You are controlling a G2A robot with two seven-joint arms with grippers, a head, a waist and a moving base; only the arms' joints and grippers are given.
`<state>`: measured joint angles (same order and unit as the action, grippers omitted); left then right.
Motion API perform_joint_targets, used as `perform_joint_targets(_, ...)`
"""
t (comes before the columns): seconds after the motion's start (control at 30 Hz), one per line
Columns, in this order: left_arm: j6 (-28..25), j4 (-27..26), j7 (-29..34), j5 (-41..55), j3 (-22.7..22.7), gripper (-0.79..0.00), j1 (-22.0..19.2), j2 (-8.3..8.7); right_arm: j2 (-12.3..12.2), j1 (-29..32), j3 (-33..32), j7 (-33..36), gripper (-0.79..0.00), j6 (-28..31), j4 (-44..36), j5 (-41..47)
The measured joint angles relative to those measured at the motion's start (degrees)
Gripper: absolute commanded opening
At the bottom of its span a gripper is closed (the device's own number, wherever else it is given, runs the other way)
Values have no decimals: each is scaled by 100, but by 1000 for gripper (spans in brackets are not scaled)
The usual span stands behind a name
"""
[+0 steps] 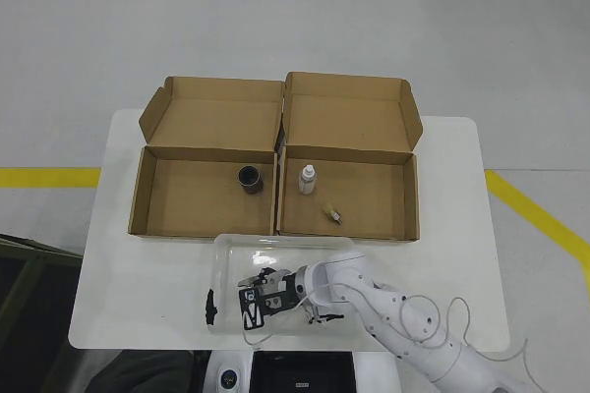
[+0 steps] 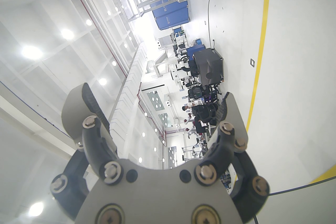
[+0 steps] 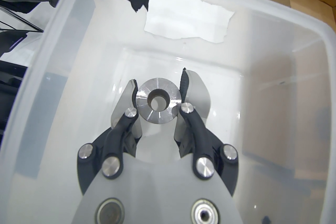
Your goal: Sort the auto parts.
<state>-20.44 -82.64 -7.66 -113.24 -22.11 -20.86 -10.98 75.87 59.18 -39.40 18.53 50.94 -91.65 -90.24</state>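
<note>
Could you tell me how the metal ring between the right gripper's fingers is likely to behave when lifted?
The metal ring looks solid and thick-walled, so probably stiff and heavy for its size. Its shiny round side may slip in the right gripper. Dropped on edge in the clear bin, it could roll.

The right arm (image 1: 398,319) is glossy white, made of rounded, bulging segments, with a thin pale cable (image 1: 466,319) looping beside it. The right gripper (image 3: 158,76) sits on a flat grey base plate (image 3: 155,191) that carries two round recessed fasteners. Black curved links (image 3: 195,130) are pinned to the plate with bright silver round-headed screws (image 3: 204,164). Its fingers (image 3: 197,89) are pale grey plates edged with black ribbed pads. The left gripper (image 2: 156,90) is of the same build, with a grey plate, black links and grey fingers (image 2: 74,107) with toothed black pads. Its screws (image 2: 206,173) look duller and brass-tinted, and a thin black wire (image 2: 302,187) trails from it.
</note>
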Motion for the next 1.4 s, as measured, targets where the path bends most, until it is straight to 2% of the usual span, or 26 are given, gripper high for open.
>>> perform_joint_targets(0.43,0,0,0,0,0,0,0,0,-129,56,-504,-268,-785,45,-638,297)
perform_joint_targets(0.8,0,0,0,0,0,0,0,0,-240,183,-955,-677,-785,-199,-1294,234)
perform_joint_targets(1.4,0,0,0,0,0,0,0,0,-378,315,-1533,-1025,-785,-374,-1843,276)
